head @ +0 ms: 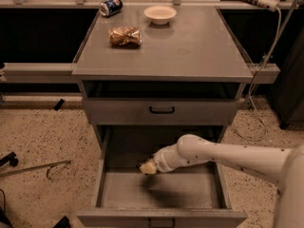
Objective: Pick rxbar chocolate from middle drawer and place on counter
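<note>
Tool [148,167] low inside middle drawer [190,194]

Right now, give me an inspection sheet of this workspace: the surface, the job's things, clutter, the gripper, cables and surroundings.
Surface: grey counter, the flat top of the drawer cabinet.
Job's things: middle drawer pulled out; rxbar chocolate not seen in this view.
Clutter: blue can lying on its side, white bowl and crinkled golden-brown packet, all on the counter's rear half.
Gripper: gripper inside the middle drawer, just above its floor, on the arm coming in from the right.
Cables: white cable hanging beside the counter's right edge towards the floor.
Surroundings: upper drawer closed; speckled floor with a thin metal rod at left.
</note>
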